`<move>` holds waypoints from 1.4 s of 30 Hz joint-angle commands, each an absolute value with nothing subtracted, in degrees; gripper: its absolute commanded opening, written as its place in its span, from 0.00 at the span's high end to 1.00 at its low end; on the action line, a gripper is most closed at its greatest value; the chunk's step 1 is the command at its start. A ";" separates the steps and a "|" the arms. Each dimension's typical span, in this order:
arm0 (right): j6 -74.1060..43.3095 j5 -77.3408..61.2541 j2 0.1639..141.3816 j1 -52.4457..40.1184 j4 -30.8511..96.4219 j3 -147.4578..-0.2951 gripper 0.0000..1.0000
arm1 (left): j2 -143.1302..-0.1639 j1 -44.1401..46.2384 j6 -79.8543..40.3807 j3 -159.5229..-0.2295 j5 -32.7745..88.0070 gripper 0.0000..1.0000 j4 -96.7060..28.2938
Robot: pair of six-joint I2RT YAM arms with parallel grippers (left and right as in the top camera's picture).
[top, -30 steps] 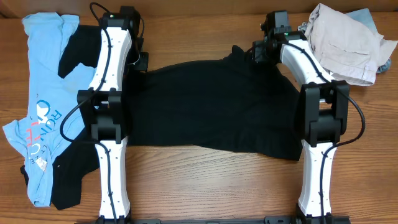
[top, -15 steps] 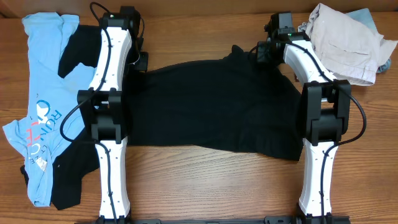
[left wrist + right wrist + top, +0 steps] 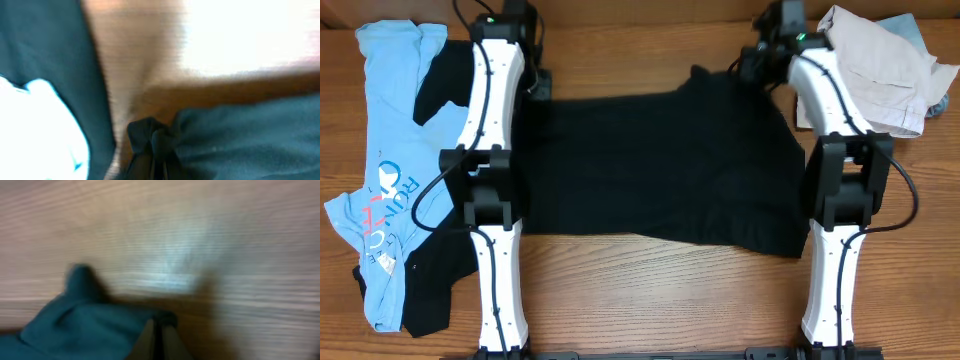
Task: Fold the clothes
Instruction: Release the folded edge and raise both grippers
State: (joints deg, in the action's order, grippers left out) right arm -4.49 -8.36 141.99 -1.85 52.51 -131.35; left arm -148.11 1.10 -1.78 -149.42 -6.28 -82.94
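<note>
Moved farther out, the left gripper (image 3: 154, 150) and right gripper (image 3: 160, 330), each clamped on the black T-shirt (image 3: 660, 170), have not yet pulled it taut behind them for folding.

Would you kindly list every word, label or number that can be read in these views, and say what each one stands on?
"RUN": blue letters, turned sideways, on the light-blue tee, as far as it can be made out.
The other red and white print on that tee: too small to read.
black T-shirt and beige garment: no text visible.
Both wrist views: blurred, nothing readable.
</note>
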 commanded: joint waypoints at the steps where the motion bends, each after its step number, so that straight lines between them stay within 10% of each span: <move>1: -4.56 -11.62 140.88 0.25 57.82 -142.82 0.96 | -148.16 -0.60 -2.37 -156.46 -7.66 0.96 -83.48; 15: -0.60 -11.62 140.79 2.98 96.23 -163.98 0.96 | -148.18 -0.82 -2.37 -164.72 -7.68 0.89 -94.83; 42: -4.56 -4.49 134.08 1.19 97.08 -126.13 0.96 | -147.94 -0.34 -0.80 -137.12 -4.64 0.92 -96.86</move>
